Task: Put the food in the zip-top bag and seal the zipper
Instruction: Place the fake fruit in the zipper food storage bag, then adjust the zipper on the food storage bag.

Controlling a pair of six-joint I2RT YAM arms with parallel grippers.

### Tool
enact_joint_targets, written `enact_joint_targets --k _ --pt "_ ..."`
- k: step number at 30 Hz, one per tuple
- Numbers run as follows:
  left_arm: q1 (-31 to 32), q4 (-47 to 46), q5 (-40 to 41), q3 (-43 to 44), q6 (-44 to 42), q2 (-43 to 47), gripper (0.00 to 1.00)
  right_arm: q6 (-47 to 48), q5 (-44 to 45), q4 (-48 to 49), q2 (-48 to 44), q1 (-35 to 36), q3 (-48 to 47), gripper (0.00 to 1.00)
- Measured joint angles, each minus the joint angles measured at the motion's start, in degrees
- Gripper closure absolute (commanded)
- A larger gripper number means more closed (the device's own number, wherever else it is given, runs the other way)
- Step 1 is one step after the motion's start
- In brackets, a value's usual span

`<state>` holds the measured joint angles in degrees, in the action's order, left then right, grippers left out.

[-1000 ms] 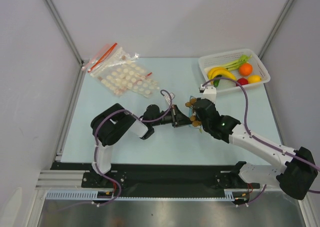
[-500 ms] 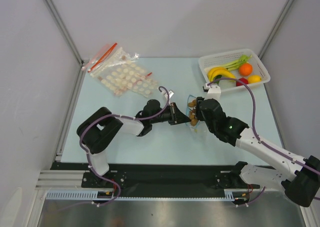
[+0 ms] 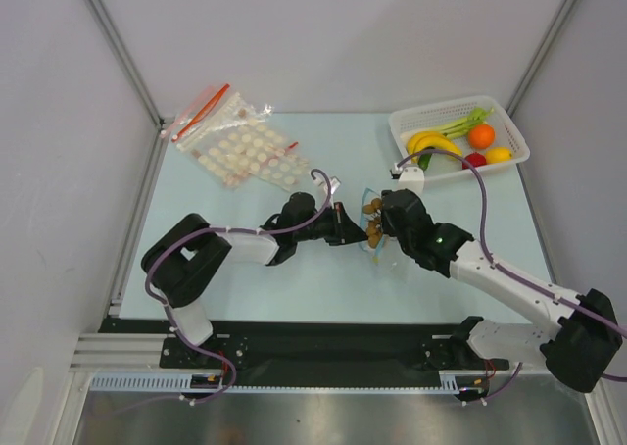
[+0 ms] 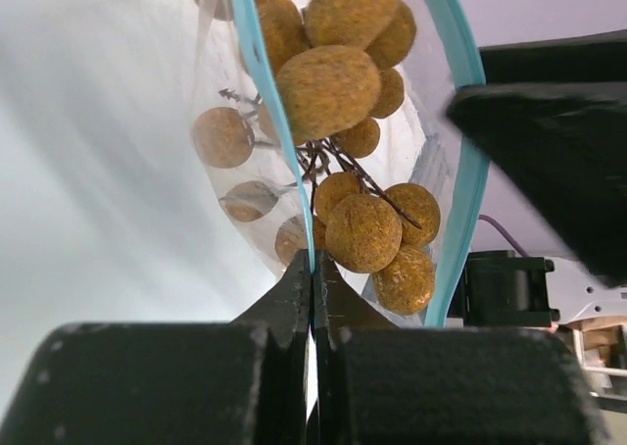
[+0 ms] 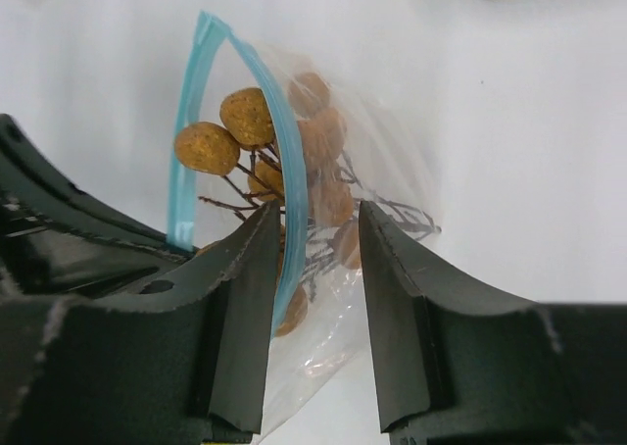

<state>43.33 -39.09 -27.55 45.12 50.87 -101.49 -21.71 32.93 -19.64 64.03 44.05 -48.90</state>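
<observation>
In the top view, your left gripper [image 3: 345,225] and right gripper [image 3: 384,227] met at the zip-top bag [image 3: 380,249], with the white basket [image 3: 411,122] beyond it to the right. In the left wrist view, that gripper's jaws were pinched tight on the bag's teal zipper [image 4: 257,73] near one end, and the bunch of tan round fruits [image 4: 331,90] sat inside the bag's mouth, so that pinch was your anchor. In the right wrist view, the right gripper's fingers [image 5: 397,308] stood apart astride only one strip of the bag's gaping mouth. I judge you needed both strips between them before squeezing and sliding away from the anchor, clear of the stems.
</observation>
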Motion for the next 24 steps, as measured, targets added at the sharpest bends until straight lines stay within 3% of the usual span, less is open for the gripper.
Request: enact_joint_targets --k 3,5,7,11,19,24 --pt "0.0 1.7 0.6 0.3 -1.3 1.4 1.00 0.3 -0.3 -0.6 2.6 0.0 -0.4 0.66" --pt "0.2 3.7 1.4 0.8 -2.6 2.3 1.00 0.6 -0.2 -1.2 3.4 0.2 -0.6 0.78" --pt "0.5 6.3 2.6 1.7 -4.1 3.2 1.00 0.9 1.1 -1.9 3.6 0.9 -1.0 0.80" --pt "1.6 15.0 6.9 5.2 -8.1 5.1 1.00 1.4 5.1 -2.8 3.6 4.0 -2.3 1.00" --pt "5.4 37.2 18.6 17.3 -18.1 9.4 0.99 1.9 8.2 -2.5 2.3 5.4 -2.8 1.00" --pt "7.0 51.0 25.0 26.1 -23.1 12.1 0.97 1.8 5.0 1.6 -7.8 3.0 1.6 1.00"
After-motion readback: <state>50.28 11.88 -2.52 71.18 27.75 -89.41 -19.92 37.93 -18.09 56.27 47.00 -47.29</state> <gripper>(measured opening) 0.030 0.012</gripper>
